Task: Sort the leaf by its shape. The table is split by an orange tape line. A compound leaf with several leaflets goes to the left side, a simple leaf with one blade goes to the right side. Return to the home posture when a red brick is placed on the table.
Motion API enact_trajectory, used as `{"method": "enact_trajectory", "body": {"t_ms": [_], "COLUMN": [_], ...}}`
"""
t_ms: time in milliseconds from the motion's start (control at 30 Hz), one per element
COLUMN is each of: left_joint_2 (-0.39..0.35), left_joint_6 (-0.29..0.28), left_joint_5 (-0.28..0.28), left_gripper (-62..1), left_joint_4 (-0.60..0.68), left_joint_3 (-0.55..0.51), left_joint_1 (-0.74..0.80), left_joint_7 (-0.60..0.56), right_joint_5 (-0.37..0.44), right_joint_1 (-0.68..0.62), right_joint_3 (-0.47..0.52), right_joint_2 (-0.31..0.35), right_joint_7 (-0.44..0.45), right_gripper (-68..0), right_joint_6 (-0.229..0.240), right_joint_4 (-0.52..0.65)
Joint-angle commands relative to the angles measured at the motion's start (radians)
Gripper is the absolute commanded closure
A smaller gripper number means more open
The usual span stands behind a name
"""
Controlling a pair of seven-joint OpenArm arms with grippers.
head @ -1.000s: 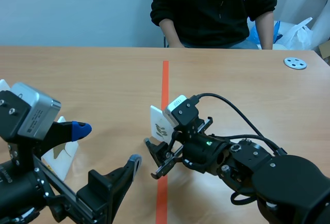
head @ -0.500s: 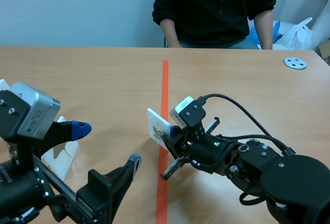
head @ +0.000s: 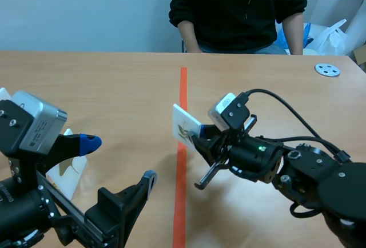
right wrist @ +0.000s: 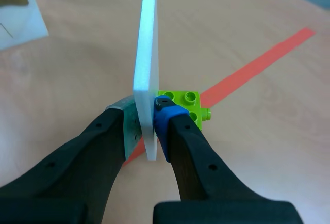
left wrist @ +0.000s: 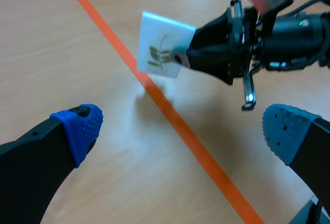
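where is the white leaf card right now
In the scene view the white leaf card is held in the right claw, above the orange tape line near the table's middle.

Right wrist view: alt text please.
The right gripper is shut on a white card, seen edge-on and upright over a wooden table. A green brick shows just past one finger, and an orange tape line runs beyond it.

Two cards: one card [head: 184,125] held mid-table, another card [head: 66,171] near the table's [head: 114,82] left edge. One green brick [right wrist: 186,105]. One grey disc [head: 327,70] near the far right corner. One person [head: 237,8] at the far edge. Two grippers: the left gripper [left wrist: 180,131] and the right gripper [right wrist: 147,115].
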Motion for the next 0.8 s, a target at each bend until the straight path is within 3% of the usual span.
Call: {"method": "enact_trajectory", "body": {"t_ms": [0,200,533,633,767], "left_joint_2": [0.005,0.005,0.005,0.005,0.005], "left_joint_6": [0.002,0.002,0.002,0.002,0.002], "left_joint_5": [-0.008,-0.008,-0.008,-0.008,-0.008], "left_gripper": [-62.3,-62.3,-62.3,-62.3,-62.3], "left_joint_4": [0.028,0.028,0.028,0.028,0.028], "left_joint_3": [-0.004,-0.004,-0.004,-0.004,-0.004], "left_joint_1": [0.005,0.005,0.005,0.005,0.005], "left_joint_7": [-0.021,-0.021,-0.021,-0.021,-0.021], "right_joint_5": [0.048,0.123,0.386,0.421,0.422], "right_joint_1": [-0.005,-0.077,-0.153,-0.167,-0.179], "right_joint_3": [0.06,0.265,0.643,0.716,0.739], "right_joint_2": [0.026,0.085,0.14,0.15,0.155], "right_joint_7": [0.011,-0.079,-0.312,-0.365,-0.393], "right_gripper": [-1.7,-1.7,-1.7,-1.7,-1.7], "right_joint_6": [0.023,0.05,0.053,0.051,0.027], "right_joint_4": [0.051,0.157,0.176,0.176,0.167]}}
